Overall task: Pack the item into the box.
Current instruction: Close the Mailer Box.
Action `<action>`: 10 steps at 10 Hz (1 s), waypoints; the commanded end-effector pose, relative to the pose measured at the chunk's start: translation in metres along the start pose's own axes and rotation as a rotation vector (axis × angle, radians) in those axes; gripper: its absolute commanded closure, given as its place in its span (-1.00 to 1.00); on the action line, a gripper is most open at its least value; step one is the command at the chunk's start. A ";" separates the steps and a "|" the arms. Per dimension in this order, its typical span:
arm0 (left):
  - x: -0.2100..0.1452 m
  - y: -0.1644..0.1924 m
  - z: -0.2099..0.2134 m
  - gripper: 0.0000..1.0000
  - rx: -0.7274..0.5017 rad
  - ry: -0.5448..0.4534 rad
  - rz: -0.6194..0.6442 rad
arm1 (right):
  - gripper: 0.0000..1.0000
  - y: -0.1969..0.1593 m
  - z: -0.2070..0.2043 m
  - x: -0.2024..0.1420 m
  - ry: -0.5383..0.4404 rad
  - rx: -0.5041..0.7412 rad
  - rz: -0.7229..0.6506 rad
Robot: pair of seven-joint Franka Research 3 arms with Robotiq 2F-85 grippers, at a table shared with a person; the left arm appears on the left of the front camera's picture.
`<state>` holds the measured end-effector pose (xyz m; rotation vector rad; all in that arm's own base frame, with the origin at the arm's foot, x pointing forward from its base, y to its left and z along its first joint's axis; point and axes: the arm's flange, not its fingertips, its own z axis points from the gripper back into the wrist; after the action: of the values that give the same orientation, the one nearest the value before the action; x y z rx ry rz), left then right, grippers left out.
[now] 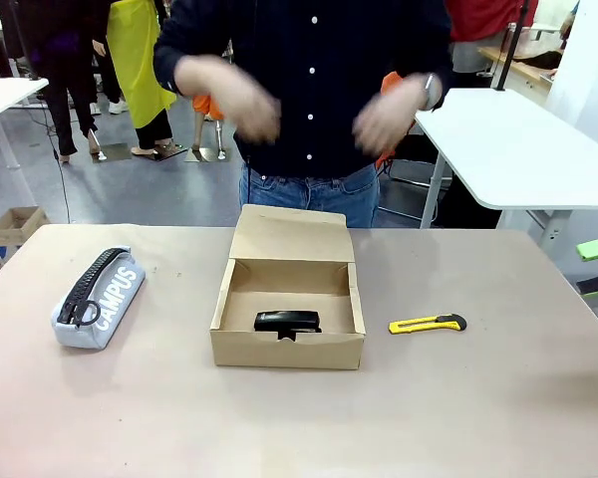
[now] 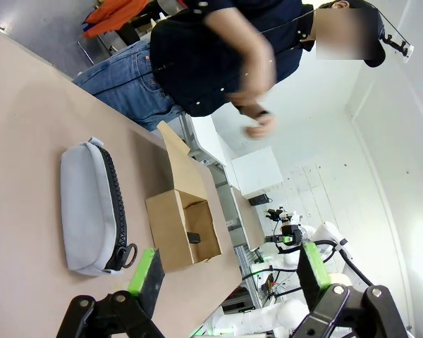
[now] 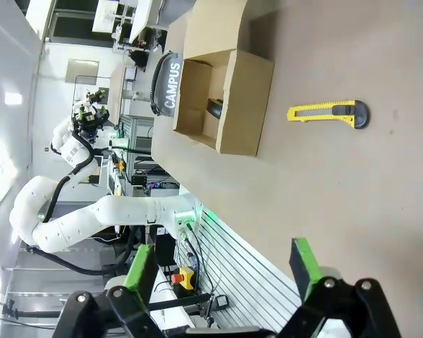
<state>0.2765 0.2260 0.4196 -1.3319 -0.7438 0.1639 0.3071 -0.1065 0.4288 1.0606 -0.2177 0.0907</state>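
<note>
Stapler [image 1: 287, 321] lies inside the open box [image 1: 288, 351]; left and right jaws both spread apart, empty

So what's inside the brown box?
A small black stapler lies on the floor of the brown box, close to its front wall. The lid flap stands open. The front wall covers the strip of floor right behind it, so that part cannot be seen.

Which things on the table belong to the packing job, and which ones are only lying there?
For the job: black stapler, lying inside the cardboard box, whose lid is open.
Lying about: grey zip pouch, left of the box; yellow knife, right of it.
</note>
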 end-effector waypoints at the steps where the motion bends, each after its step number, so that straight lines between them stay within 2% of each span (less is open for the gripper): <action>1: 0.000 -0.002 -0.001 -1.00 -0.020 -0.016 -0.018 | -1.00 -0.001 0.004 -0.004 0.013 -0.001 0.023; 10: 0.000 -0.002 -0.001 -1.00 -0.020 -0.016 -0.018 | -1.00 -0.001 0.004 -0.004 0.013 -0.001 0.023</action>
<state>0.2765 0.2260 0.4196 -1.3319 -0.7438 0.1639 0.3070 -0.1065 0.4288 1.0611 -0.2181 0.0921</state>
